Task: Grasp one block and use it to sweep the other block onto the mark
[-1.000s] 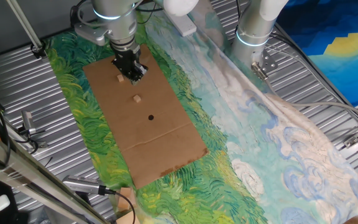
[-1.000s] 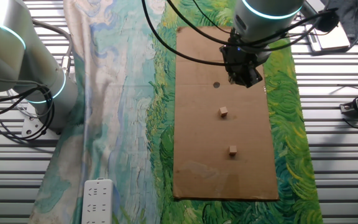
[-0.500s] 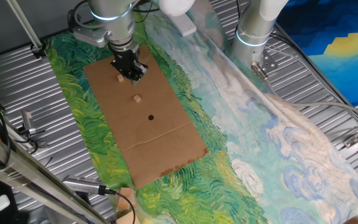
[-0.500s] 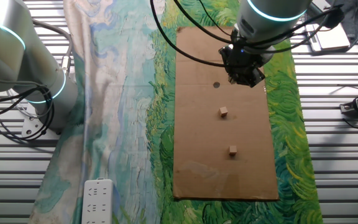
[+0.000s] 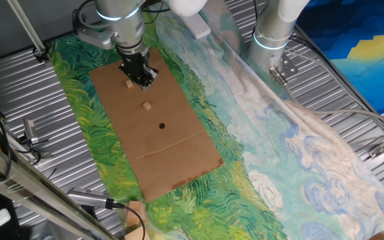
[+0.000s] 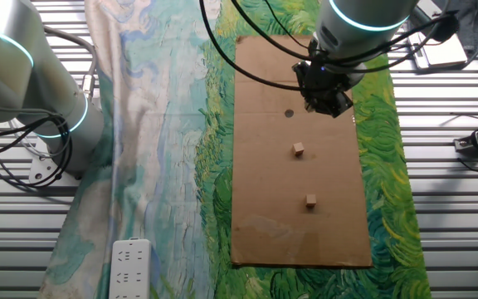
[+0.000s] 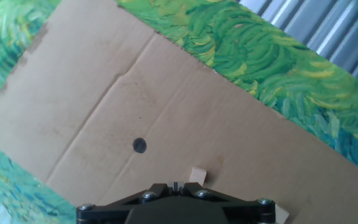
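Two small tan wooden blocks lie on a brown cardboard sheet. One block is near the sheet's far end and the other block is closer to the mark, a small round black dot. In the other fixed view the blocks and the mark lie roughly in a line. My gripper hovers above the sheet, empty, fingers together. The hand view shows the gripper, the mark, one block and the other block at the bottom edge.
The cardboard lies on a green and blue painted cloth over a ribbed metal table. A second robot base stands at the back right. A white power strip lies on the cloth.
The gripper is in the same place over the sheet. Both blocks stay where they were.
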You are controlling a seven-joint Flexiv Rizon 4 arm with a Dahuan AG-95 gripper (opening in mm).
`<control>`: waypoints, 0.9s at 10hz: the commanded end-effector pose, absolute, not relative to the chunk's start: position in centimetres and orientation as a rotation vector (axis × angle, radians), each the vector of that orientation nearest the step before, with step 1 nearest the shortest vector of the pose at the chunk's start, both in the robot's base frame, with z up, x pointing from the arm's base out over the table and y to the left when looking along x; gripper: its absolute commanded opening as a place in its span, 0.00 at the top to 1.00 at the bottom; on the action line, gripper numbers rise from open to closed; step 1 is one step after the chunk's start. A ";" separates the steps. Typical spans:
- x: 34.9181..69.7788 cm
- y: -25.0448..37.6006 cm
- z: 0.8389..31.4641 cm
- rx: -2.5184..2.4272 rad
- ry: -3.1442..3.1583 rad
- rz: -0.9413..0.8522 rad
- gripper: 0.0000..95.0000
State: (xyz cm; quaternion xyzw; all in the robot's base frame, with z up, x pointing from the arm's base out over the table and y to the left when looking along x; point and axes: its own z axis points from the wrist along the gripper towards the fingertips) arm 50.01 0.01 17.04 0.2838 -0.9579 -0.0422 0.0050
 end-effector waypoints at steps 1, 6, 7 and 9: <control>50.0 0.0 17.0 0.818 -3.017 -0.124 1.00; 50.0 0.0 17.0 0.734 -3.020 -0.119 1.00; 50.0 0.0 17.0 0.739 -3.015 -0.122 1.00; 50.0 0.0 17.0 0.747 -3.010 -0.124 1.00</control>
